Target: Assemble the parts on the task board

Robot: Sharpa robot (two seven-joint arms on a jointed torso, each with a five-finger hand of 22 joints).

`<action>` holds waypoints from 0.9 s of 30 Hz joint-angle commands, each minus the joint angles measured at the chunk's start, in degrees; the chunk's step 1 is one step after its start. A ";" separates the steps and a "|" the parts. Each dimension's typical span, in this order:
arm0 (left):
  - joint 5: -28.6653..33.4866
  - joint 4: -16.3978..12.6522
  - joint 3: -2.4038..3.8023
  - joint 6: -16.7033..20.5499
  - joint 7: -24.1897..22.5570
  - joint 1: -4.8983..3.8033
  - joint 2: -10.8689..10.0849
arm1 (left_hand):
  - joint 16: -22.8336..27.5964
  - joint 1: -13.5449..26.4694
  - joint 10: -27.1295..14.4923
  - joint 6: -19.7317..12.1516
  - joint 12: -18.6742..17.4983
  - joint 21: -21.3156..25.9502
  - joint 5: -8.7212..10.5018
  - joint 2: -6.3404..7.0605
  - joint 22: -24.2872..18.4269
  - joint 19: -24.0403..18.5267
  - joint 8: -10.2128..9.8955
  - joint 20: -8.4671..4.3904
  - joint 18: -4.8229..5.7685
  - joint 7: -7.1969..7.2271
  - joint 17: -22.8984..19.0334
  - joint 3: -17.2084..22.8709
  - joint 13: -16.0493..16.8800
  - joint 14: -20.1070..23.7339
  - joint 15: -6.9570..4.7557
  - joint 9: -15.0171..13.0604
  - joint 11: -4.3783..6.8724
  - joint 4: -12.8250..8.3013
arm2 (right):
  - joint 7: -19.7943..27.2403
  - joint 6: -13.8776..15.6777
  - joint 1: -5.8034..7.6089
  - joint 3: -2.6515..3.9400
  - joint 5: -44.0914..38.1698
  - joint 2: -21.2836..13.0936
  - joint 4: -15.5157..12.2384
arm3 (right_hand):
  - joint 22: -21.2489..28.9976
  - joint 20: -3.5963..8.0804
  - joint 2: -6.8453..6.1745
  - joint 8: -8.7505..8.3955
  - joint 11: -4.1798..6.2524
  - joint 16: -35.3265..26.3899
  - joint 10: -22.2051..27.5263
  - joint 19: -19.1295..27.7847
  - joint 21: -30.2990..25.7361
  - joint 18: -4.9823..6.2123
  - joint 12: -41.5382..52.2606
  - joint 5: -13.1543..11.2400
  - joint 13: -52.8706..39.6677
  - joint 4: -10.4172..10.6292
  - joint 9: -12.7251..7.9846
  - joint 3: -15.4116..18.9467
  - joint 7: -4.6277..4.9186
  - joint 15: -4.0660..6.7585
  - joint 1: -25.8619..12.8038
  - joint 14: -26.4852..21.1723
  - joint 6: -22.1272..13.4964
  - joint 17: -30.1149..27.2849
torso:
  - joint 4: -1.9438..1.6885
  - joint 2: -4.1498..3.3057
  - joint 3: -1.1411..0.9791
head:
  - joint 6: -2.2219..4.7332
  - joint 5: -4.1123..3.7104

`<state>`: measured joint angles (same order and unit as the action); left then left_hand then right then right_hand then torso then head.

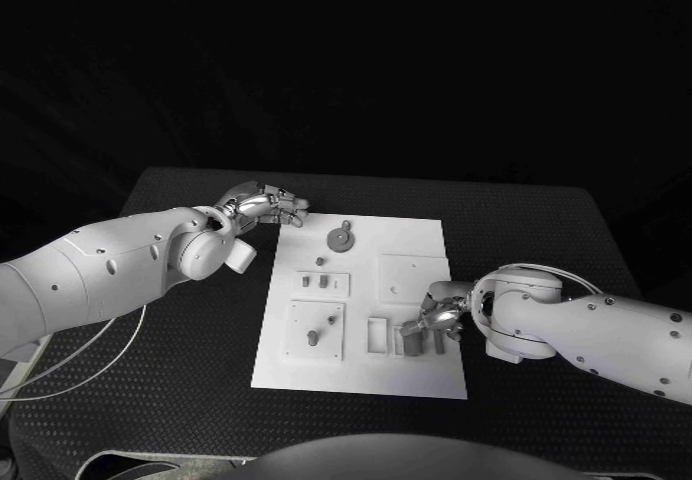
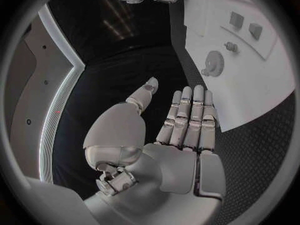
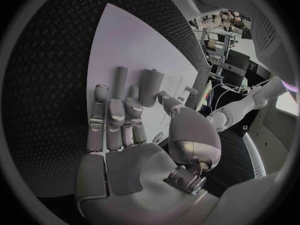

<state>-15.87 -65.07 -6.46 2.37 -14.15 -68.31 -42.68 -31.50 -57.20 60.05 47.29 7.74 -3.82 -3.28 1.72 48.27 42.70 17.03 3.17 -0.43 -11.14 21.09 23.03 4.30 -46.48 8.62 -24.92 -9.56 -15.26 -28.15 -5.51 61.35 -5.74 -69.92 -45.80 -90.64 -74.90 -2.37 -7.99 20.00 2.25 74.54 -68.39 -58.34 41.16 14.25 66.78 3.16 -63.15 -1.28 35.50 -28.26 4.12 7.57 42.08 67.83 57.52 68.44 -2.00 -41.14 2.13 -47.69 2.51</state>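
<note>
The task board [image 1: 411,250] lies between the two hands. The left hand [image 1: 264,207] hangs just off the board's far left corner, over the black table [image 1: 173,350]. In the left wrist view this hand [image 2: 178,130] is flat and empty, its fingers [image 2: 187,112] straight and laid side by side with the thumb held apart. The nearest part to it is a round disc-shaped part [image 1: 340,238] on the board, just beyond the fingertips and not touched; in the left wrist view the same disc [image 2: 214,62] lies well past the fingers.

The right hand [image 1: 437,318] sits over the board's near right area, directly above two cylindrical parts [image 1: 408,340] lying on the board. In the right wrist view the hand [image 3: 125,135] has its fingers [image 3: 115,117] partly curled and close together, the thumb curved in at the side, and nothing is gripped. Two cylindrical parts [image 3: 150,86] lie right at the fingertips — whether the tips touch them cannot be made out.

From the head view the right hand covers part of the board, so the pieces under it are hidden. The small pieces [image 1: 323,282] in the middle left recess — between the two hands — are two upright blocks of different sizes.
</note>
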 commanded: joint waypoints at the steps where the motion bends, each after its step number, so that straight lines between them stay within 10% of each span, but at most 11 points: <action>1: 0.40 -0.18 0.03 -0.87 -0.49 -0.03 0.06 | 0.39 0.60 -0.08 -0.40 0.06 -0.12 0.07 -0.19 -0.06 -0.40 0.12 0.18 0.43 -0.08 0.09 0.39 -0.01 0.18 0.36 0.09 0.00 0.07 | -0.24 -0.23 -0.51 -0.19 -1.56 0.62 0.35 | -1.32 0.02 0.05 -0.40 -0.37 0.57 0.00 0.47 0.43 0.75 0.01 -0.11 0.15 -0.94 -0.15 -0.73 0.35 0.05 1.06 -0.44 0.13 -0.35 | -0.16 0.05 0.03 | -0.18 -0.03; 12: 0.40 -0.19 0.03 -0.78 -0.46 -0.03 -0.12 | 0.42 0.65 -0.08 -0.40 0.06 -0.12 0.07 -0.18 -0.07 -0.43 0.13 0.19 0.43 -0.08 0.12 0.41 -0.01 0.20 0.38 0.10 0.00 0.06 | 1.13 2.42 -1.26 -0.19 -2.08 0.62 0.86 | -1.07 -0.75 9.68 -1.40 -0.28 2.36 -0.29 0.83 1.26 0.75 -0.18 0.00 1.50 -14.86 0.57 0.30 0.41 -0.04 1.93 -1.19 1.18 -3.66 | 0.00 0.06 0.06 | -0.30 0.12; 27: 0.40 -0.02 0.03 -0.81 -0.39 -0.03 -0.10 | 0.46 0.71 -0.08 -0.38 0.07 -0.13 0.06 -0.20 -0.08 -0.46 0.15 0.20 0.43 -0.07 0.17 0.47 0.00 0.22 0.39 0.10 0.00 0.03 | 2.84 7.23 0.07 0.54 5.75 -0.41 -0.78 | -1.10 -0.48 9.59 -1.40 0.02 3.00 -0.89 0.55 1.46 0.75 -0.15 -0.12 2.02 -15.50 0.94 -0.57 -0.03 0.22 3.72 -1.03 2.28 -4.90 | -0.14 0.07 0.05 | -0.45 0.46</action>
<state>-15.86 -65.00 -6.47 2.35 -14.13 -68.31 -42.82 -31.28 -56.99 60.05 47.29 7.74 -3.82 -3.28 1.50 48.28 42.49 17.03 3.38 -0.43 -11.14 21.19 23.03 4.30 -46.26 8.83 -24.87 -9.56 -15.26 -26.72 -0.65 61.20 -5.27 -66.90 -46.14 -91.09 -74.90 -3.08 -0.07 18.09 2.15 77.20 -68.89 -57.62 42.26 14.23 66.78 2.87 -61.18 -16.96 35.80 -28.56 4.13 7.21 43.86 66.72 59.38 63.59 -2.18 -41.08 2.18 -48.11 2.85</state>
